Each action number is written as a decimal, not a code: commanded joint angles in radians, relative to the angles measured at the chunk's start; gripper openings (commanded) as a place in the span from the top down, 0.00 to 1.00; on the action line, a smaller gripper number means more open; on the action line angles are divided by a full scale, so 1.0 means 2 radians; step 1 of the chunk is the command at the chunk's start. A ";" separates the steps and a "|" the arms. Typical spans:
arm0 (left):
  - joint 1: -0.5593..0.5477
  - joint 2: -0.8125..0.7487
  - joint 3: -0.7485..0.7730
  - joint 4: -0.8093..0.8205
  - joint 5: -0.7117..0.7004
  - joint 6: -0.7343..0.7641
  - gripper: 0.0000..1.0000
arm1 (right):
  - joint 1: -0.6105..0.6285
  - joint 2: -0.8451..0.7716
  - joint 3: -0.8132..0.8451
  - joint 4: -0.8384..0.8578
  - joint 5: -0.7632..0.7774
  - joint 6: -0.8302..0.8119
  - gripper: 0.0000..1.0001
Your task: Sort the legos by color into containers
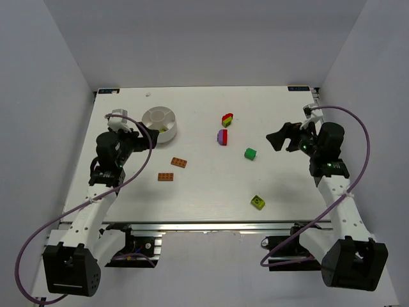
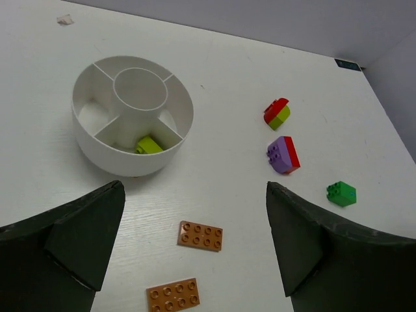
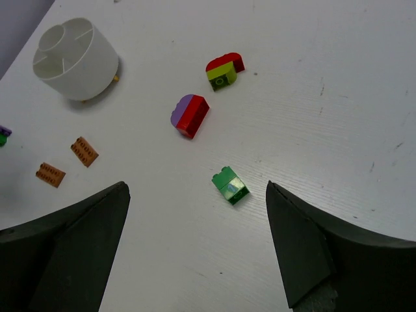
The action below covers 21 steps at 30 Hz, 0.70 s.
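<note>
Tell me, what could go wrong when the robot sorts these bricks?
The two orange plates lie flat on the table, so the jaws might slip off them. The purple-and-red piece has two colours, so it could end up in a wrong compartment. The white dish has narrow compartments, one already holding a lime-green block; a dropped brick might land next door.

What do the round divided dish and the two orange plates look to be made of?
Divided dish: probably moulded plastic, smooth matte white, with thin, even walls and dividers. Orange plates: probably hard plastic, uniform colour with a slight sheen and crisp moulded studs in neat rows.
</note>
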 commanded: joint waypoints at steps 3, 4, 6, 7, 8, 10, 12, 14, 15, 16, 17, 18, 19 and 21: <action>0.001 -0.003 0.025 0.006 0.043 -0.016 0.02 | -0.006 -0.022 0.019 0.014 0.009 0.044 0.10; 0.001 -0.003 0.025 0.007 0.044 -0.016 0.02 | -0.006 -0.026 0.012 0.017 0.001 0.041 0.10; 0.001 -0.002 0.025 0.007 0.050 -0.018 0.02 | -0.006 -0.029 0.005 0.025 -0.003 0.036 0.10; 0.001 -0.002 0.024 0.008 0.052 -0.018 0.02 | -0.006 -0.031 -0.001 0.028 -0.008 0.025 0.10; 0.001 -0.001 0.024 0.009 0.054 -0.019 0.02 | -0.006 -0.032 -0.003 0.027 -0.013 0.009 0.10; 0.001 0.000 0.025 0.009 0.057 -0.019 0.02 | -0.006 -0.036 -0.021 0.024 -0.098 -0.125 0.10; 0.001 0.002 0.024 0.009 0.059 -0.019 0.02 | 0.005 -0.034 -0.038 -0.011 -0.143 -0.208 0.10; 0.001 0.006 0.023 0.012 0.067 -0.019 0.06 | 0.022 -0.033 -0.035 -0.029 -0.141 -0.233 0.10; 0.001 0.010 0.025 0.011 0.068 -0.020 0.09 | 0.036 -0.036 -0.038 -0.034 -0.147 -0.255 0.10; 0.001 0.017 0.027 0.008 0.069 -0.020 0.14 | 0.038 -0.043 -0.043 -0.044 -0.184 -0.282 0.10; 0.001 0.023 0.031 0.002 0.070 -0.019 0.19 | 0.038 -0.049 -0.053 -0.060 -0.225 -0.317 0.11; 0.001 0.028 0.037 -0.010 0.062 -0.013 0.27 | 0.044 -0.059 -0.058 -0.072 -0.248 -0.344 0.11; 0.001 0.031 0.039 -0.016 0.051 -0.014 0.33 | 0.049 -0.062 -0.057 -0.085 -0.261 -0.366 0.14; 0.001 0.051 0.051 -0.063 -0.013 -0.028 0.45 | 0.051 -0.063 -0.051 -0.085 -0.245 -0.355 0.40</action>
